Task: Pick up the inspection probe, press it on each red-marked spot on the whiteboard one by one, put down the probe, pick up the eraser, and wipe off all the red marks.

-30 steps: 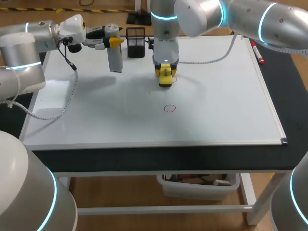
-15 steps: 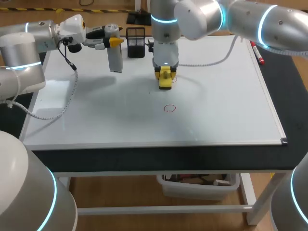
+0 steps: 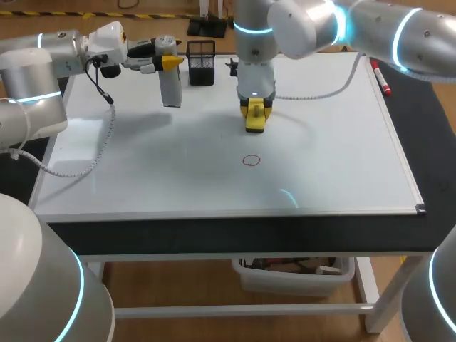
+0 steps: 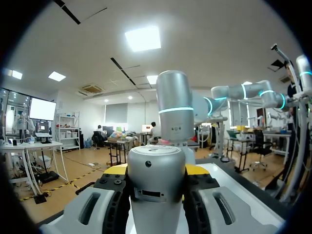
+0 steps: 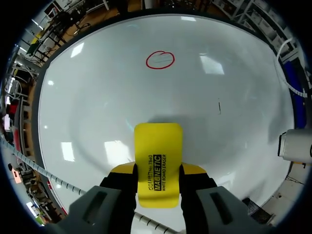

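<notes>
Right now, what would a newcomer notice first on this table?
The bright yellow eraser, clamped in the right gripper, stands out at the far middle of the whiteboard. A lone red circle sits ahead of it, nearer the front edge. At the far left, the left gripper holds the grey inspection probe pointing down.

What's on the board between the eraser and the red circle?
Nothing: only bare whiteboard lies between the eraser and the red circle, seen in the right wrist view.

There is one red drawn circle (image 3: 251, 160), one yellow block eraser (image 3: 255, 116), one grey cylindrical probe (image 3: 169, 88), one black mesh holder (image 3: 201, 63) and one red marker pen (image 3: 381, 78).
</notes>
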`<state>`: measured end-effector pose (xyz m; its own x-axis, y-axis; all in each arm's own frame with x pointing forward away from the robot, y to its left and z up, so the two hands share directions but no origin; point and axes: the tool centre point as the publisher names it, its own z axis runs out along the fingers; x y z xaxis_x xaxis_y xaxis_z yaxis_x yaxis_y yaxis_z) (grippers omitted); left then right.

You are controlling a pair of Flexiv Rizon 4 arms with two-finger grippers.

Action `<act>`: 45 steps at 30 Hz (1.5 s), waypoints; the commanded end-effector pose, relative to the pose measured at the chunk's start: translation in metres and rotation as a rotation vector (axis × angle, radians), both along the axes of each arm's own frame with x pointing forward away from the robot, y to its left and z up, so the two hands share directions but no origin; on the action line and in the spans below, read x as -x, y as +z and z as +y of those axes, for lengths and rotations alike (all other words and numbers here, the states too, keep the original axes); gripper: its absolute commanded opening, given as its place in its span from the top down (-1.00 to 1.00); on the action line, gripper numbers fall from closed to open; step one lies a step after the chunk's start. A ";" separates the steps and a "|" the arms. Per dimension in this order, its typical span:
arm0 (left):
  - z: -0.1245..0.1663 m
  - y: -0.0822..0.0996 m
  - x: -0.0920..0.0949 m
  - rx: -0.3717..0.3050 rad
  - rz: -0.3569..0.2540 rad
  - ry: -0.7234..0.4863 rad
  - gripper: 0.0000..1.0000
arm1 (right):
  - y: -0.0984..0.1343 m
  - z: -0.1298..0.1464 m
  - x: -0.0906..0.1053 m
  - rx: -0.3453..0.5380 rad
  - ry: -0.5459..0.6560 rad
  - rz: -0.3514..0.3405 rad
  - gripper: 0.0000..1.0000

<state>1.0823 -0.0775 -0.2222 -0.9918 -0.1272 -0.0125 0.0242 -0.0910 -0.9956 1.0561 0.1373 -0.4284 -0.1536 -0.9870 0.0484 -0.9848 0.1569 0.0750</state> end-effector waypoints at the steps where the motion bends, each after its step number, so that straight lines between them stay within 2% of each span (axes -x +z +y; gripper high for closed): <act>1: 0.000 0.001 0.001 -0.001 -0.001 0.004 1.00 | 0.001 -0.015 0.006 -0.001 -0.010 -0.009 1.00; 12: 0.000 0.001 0.001 -0.001 -0.001 0.004 1.00 | 0.002 -0.036 0.010 0.012 -0.053 -0.008 1.00; 20: 0.000 0.001 0.001 -0.001 -0.001 0.004 1.00 | 0.009 -0.040 0.008 0.017 -0.055 -0.014 1.00; 29: 0.000 0.001 0.001 -0.001 -0.001 0.004 1.00 | 0.037 -0.052 -0.007 0.040 -0.018 -0.039 1.00; 37: 0.000 0.001 0.001 -0.001 -0.001 0.004 1.00 | 0.050 -0.062 -0.019 0.061 -0.012 -0.066 1.00; 42: 0.000 0.001 0.001 -0.001 -0.001 0.004 1.00 | 0.053 -0.082 -0.029 0.025 -0.053 -0.066 1.00; 45: 0.000 0.001 0.001 -0.001 -0.001 0.004 1.00 | 0.056 -0.097 -0.034 0.041 -0.088 -0.072 1.00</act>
<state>1.0822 -0.0775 -0.2223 -0.9918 -0.1272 -0.0124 0.0242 -0.0910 -0.9956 1.0886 0.0512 -0.3775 -0.2405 -0.9670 0.0842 -0.9705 0.2408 -0.0068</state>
